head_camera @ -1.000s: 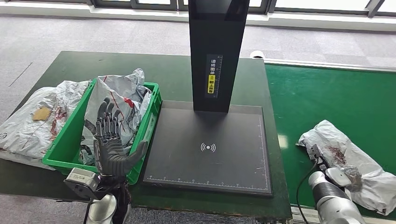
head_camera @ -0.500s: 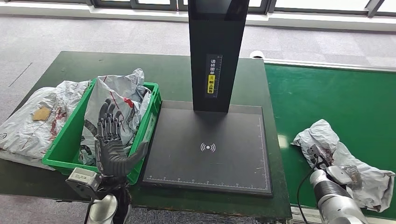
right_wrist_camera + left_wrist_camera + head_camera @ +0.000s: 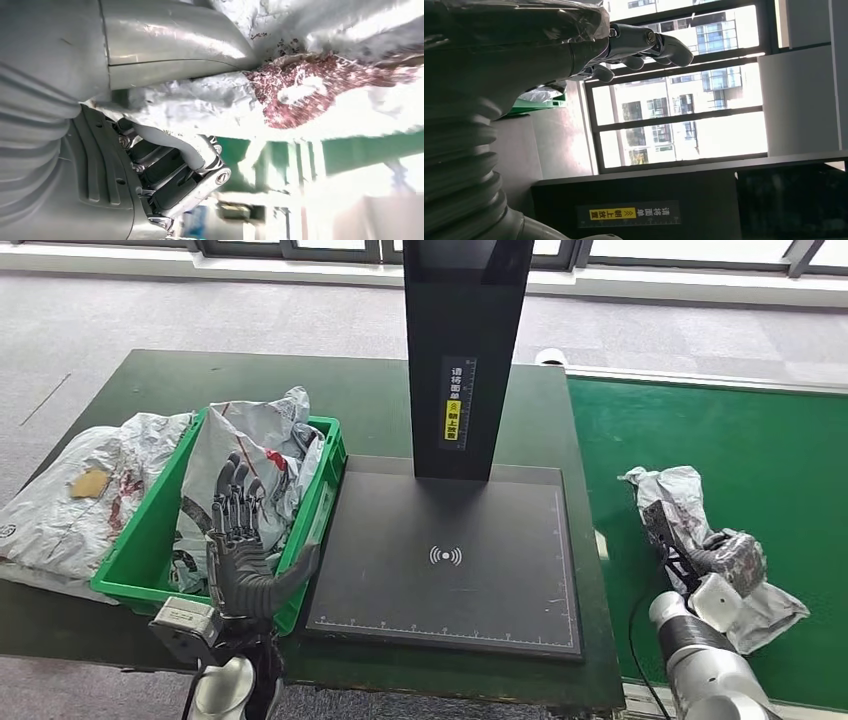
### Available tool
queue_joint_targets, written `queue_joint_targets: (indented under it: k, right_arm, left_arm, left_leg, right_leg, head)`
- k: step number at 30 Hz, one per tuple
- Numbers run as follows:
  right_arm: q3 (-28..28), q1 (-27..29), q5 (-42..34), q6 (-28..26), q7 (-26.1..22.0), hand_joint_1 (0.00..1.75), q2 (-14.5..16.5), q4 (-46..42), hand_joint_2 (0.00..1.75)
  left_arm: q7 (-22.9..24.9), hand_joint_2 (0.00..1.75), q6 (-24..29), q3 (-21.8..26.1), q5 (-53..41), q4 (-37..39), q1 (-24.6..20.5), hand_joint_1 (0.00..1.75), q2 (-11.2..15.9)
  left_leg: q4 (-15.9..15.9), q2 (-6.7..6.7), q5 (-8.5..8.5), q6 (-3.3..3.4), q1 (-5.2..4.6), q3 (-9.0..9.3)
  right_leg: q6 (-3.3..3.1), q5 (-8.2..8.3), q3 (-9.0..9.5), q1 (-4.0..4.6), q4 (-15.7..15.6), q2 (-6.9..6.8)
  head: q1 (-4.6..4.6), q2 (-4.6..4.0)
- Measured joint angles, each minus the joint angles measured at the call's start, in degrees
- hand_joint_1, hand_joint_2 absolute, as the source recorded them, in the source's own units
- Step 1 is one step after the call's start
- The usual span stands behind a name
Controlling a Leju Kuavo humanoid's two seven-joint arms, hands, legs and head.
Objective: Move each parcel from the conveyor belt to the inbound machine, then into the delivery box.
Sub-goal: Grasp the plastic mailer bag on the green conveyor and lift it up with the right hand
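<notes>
Crinkled grey plastic made up the parcel (image 3: 700, 540) you were handling; it hung above the green belt (image 3: 720, 440), beside the black scanner plate (image 3: 445, 560). Your right robot hand (image 3: 722, 565) was clamped on its bunched middle, the film folding around the fingers. It looked soft, light and slippery, so a gathered fistful probably served better than an edge. Your left robot hand (image 3: 240, 540) was held over the green box (image 3: 130, 560), fingers apart and empty.
</notes>
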Motion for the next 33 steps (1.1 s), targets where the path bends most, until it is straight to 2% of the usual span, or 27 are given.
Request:
queue_joint_targets:
  k: [4, 14, 22, 27, 33]
  right_arm:
    - [0.0, 1.08, -1.61, -1.8, -7.39, 1.75, 3.11, -6.43, 1.75]
    - [0.47, 6.07, -3.77, -1.92, -16.51, 1.75, 10.56, -22.3, 1.75]
    - [3.68, 12.17, -7.1, -1.95, -24.82, 1.75, 16.25, -36.78, 1.75]
    - [8.39, 17.41, -9.48, -1.95, -29.98, 1.75, 20.32, -46.26, 1.75]
    - [17.6, 23.18, -9.39, -1.94, -29.66, 1.75, 22.79, -55.23, 1.75]
  left_arm:
    - [0.0, 1.75, -0.15, 0.03, -0.37, 0.71, -0.12, 0.0, 0.0]
    - [0.0, 1.75, 0.5, 0.46, -0.27, 2.32, -0.45, 0.0, 0.1]
    - [0.0, 1.75, 0.88, 0.64, -0.08, 3.54, -1.11, 0.0, 0.13]
    - [0.0, 1.75, 0.87, 0.88, -0.12, 4.0, -1.2, 0.0, 0.13]
    - [0.0, 1.75, 0.87, 0.99, -0.1, 4.06, -1.18, 0.0, 0.13]
  left_leg:
    - [0.0, 0.0, 0.01, -0.02, 0.01, 0.0]
    - [0.0, 0.01, 0.0, -0.02, 0.01, -0.02]
    - [-0.01, 0.04, 0.01, -0.03, 0.01, -0.02]
    - [-0.03, 0.07, -0.01, -0.04, 0.03, -0.02]
    - [-0.04, 0.1, -0.01, -0.05, 0.03, -0.02]
  right_leg:
    - [0.0, 0.0, -0.02, 0.01, 0.0, 0.02]
    - [0.0, -0.01, -0.05, 0.0, 0.0, 0.03]
    - [-0.01, -0.02, -0.06, 0.01, 0.0, 0.06]
    - [-0.05, -0.05, -0.08, 0.02, 0.01, 0.07]
    - [-0.06, -0.07, -0.09, 0.02, 0.01, 0.09]
  head:
    - [-0.01, 0.0]
    - [-0.01, 0.0]
    - [0.0, 0.0]
    - [0.01, 0.0]
    - [0.01, 0.0]
